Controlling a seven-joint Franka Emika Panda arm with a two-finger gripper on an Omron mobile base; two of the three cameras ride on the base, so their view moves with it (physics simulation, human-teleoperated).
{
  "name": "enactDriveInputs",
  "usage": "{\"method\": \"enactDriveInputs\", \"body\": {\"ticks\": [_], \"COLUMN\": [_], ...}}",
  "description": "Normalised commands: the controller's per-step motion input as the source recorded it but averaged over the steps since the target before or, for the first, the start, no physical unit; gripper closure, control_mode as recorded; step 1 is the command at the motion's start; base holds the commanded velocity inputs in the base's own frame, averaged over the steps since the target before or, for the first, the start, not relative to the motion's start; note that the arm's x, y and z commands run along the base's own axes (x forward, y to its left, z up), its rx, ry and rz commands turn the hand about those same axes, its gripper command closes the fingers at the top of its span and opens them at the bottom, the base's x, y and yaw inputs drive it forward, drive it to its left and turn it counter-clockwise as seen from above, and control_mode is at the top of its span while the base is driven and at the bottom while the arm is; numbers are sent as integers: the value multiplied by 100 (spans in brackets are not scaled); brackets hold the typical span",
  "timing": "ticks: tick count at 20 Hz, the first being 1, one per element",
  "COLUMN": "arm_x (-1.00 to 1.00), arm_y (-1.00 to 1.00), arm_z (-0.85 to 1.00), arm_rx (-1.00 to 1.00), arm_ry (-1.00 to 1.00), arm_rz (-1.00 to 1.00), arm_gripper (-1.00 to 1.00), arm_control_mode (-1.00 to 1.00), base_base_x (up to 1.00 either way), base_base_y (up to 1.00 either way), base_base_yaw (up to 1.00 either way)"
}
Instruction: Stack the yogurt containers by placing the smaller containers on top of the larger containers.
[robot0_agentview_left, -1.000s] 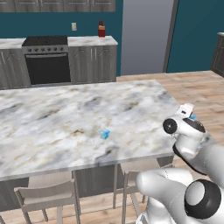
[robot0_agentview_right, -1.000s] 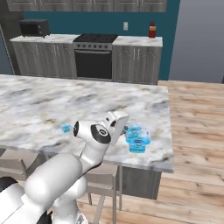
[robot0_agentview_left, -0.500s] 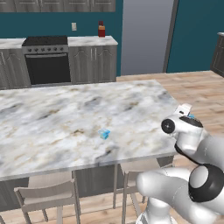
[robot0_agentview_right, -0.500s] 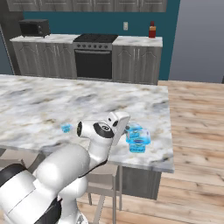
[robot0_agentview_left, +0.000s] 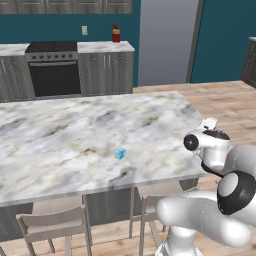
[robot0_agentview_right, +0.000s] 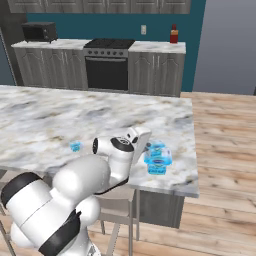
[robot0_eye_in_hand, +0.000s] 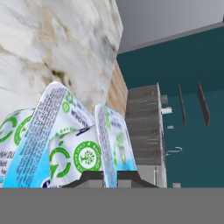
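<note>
**Mara:** Look, the pincer (robot0_eye_in_hand: 110, 175) is clenched on a smaller yogurt tub (robot0_agentview_right: 158, 159), pinching the thin edge of its pale lid between the two tips.

**Jon:** That's the blue one with the green leaf badges, near the right-hand end of the marble tabletop (robot0_agentview_right: 60, 115)?

**Mara:** Yes, just in front of the white wrist. I can't tell whether it's resting on the tabletop or raised a little off it. The other smaller yogurt cup (robot0_agentview_left: 119, 153) sits well apart from it, out in the middle of the tabletop, close to the near edge.

**Jon:** So the small one has to end up on top. Why hold this one?

**Mara:** My guess is it's bringing the small tub over to the larger one beside it, to stack it on top. To do that well I'd keep the tub level and move slowly, since a grip on a lid edge looks easy to slip or to tip the tub.

**Jon:** And set it down lid-up?

**Mara:** Flat, lid-up and away from the larger tub's edge, so the little cup has a steady surface to land on.
</note>
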Motion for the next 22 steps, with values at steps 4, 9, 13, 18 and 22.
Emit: {"method": "enactDriveInputs", "body": {"ticks": [4,9,13,18,22], "arm_x": [18,14,11,13,9], "arm_y": [-10,-9,-9,-9,-6], "arm_z": [-9,-13,-17,-18,-14], "arm_rx": [0,0,0,0,0], "arm_ry": [0,0,0,0,0], "arm_rz": [0,0,0,0,0], "arm_gripper": [100,100,100,100,100], "arm_control_mode": [-100,-100,-100,-100,-100], "base_base_x": [0,0,0,0,0], "base_base_y": [0,0,0,0,0], "base_base_yaw": [0,0,0,0,0]}}
